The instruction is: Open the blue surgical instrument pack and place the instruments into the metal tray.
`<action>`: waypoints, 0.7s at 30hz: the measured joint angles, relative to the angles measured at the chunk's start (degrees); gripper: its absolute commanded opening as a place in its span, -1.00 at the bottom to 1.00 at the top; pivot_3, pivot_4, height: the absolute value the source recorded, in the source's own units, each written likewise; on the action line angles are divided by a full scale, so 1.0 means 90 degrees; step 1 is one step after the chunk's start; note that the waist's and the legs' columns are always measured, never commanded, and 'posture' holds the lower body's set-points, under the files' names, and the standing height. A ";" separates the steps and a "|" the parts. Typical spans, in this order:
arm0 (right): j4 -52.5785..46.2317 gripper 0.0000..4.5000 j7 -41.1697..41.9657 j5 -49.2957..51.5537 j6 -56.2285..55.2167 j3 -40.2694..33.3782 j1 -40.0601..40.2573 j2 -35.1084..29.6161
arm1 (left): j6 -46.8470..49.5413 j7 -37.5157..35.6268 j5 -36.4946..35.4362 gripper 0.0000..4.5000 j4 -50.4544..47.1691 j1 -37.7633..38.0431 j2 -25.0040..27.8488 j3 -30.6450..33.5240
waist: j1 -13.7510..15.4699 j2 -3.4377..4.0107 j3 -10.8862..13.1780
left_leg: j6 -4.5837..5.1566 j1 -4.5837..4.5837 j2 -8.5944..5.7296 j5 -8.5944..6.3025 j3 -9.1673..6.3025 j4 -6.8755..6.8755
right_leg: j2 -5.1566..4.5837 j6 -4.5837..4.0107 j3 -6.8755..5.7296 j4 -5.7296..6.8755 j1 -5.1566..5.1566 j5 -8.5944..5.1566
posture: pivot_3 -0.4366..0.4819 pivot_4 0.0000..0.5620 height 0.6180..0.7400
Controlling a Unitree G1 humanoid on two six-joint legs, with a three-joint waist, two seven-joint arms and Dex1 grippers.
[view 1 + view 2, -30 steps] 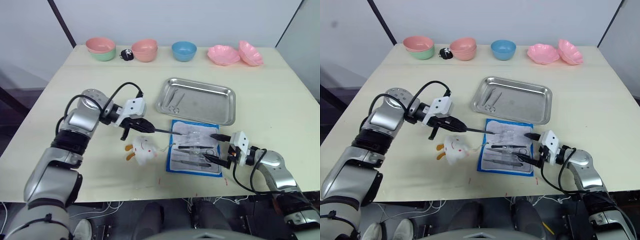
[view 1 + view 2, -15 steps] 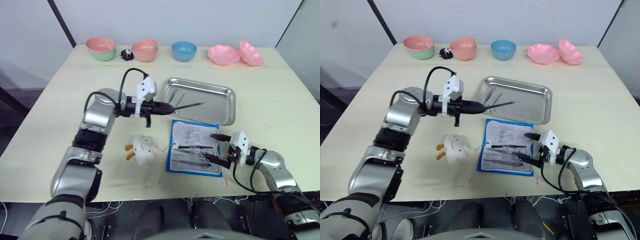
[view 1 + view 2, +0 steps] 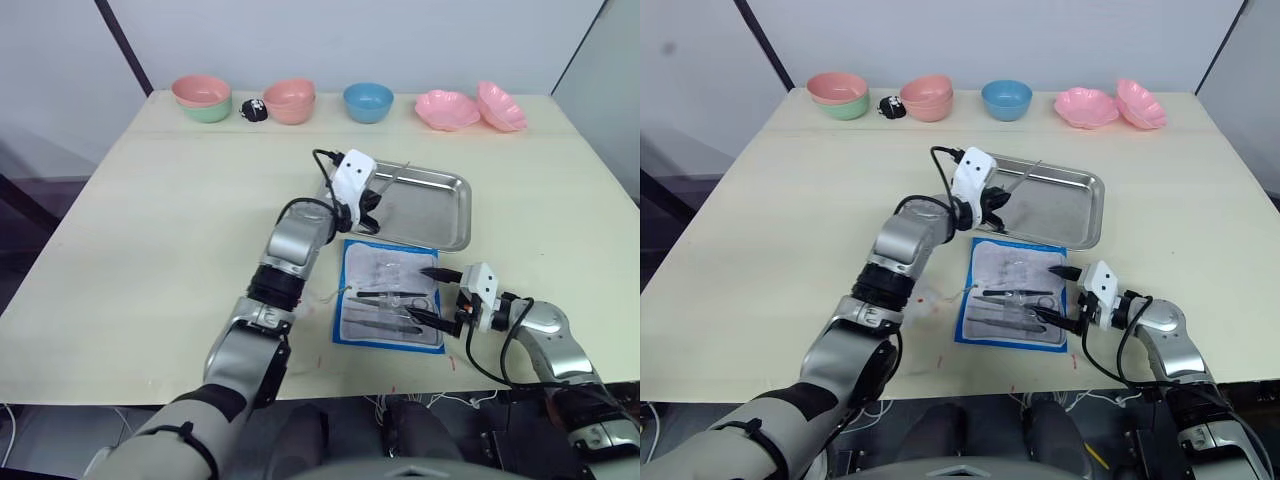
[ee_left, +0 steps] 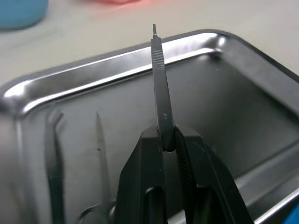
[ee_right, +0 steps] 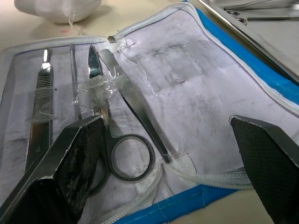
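Nearest me, my right gripper [image 3: 437,294] sat at the pack's [image 3: 390,293] near right corner, jaws spread wide and gripping nothing, I judged so as to pin the opened flap flat or be ready for the next tool. The pack lay open just in front of the tray [image 3: 437,209], with scissors [image 5: 122,149] and other slim tools [image 5: 42,98] in its clear pockets. Beyond the pack, my left gripper [image 4: 164,140] hung over the tray's left part, fingers pinched tight on a thin dark handle [image 4: 160,88] that pointed toward the tray's far rim, held low for a gentle release. Two tools [image 4: 53,158] already lay in the tray. Far behind the tray stood the bowls [image 3: 368,101].
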 measured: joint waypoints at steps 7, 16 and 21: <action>-0.0004 1.00 -0.0006 0.0000 -0.0003 -0.0003 0.0010 -0.0006 | 0.0144 0.1047 0.0197 -0.99 0.1160 -0.0338 -0.0291 0.0343 | 0.0004 -0.0001 0.0000 | -0.0002 0.0000 -0.0016 0.0000 -0.0003 0.0000 | -0.0007 0.0001 -0.0002 -0.0001 0.0001 0.0000 | -0.05 -0.47 1.00; -0.0004 1.00 -0.0024 0.0000 -0.0005 -0.0004 0.0013 -0.0004 | 0.0260 0.1374 0.0140 -0.99 0.1663 -0.0551 -0.0546 0.0632 | 0.0003 0.0000 0.0000 | -0.0006 0.0002 -0.0023 0.0001 -0.0007 0.0000 | -0.0012 0.0002 -0.0005 0.0000 0.0003 0.0001 | -0.05 -0.47 1.00; -0.0004 1.00 -0.0035 0.0000 -0.0007 -0.0003 0.0016 -0.0003 | 0.0213 0.1548 0.0129 -0.99 0.1966 -0.0726 -0.0601 0.0752 | 0.0003 -0.0001 0.0000 | -0.0007 0.0004 -0.0026 0.0002 -0.0008 0.0000 | -0.0011 0.0003 -0.0006 -0.0001 0.0006 0.0001 | -0.05 -0.47 1.00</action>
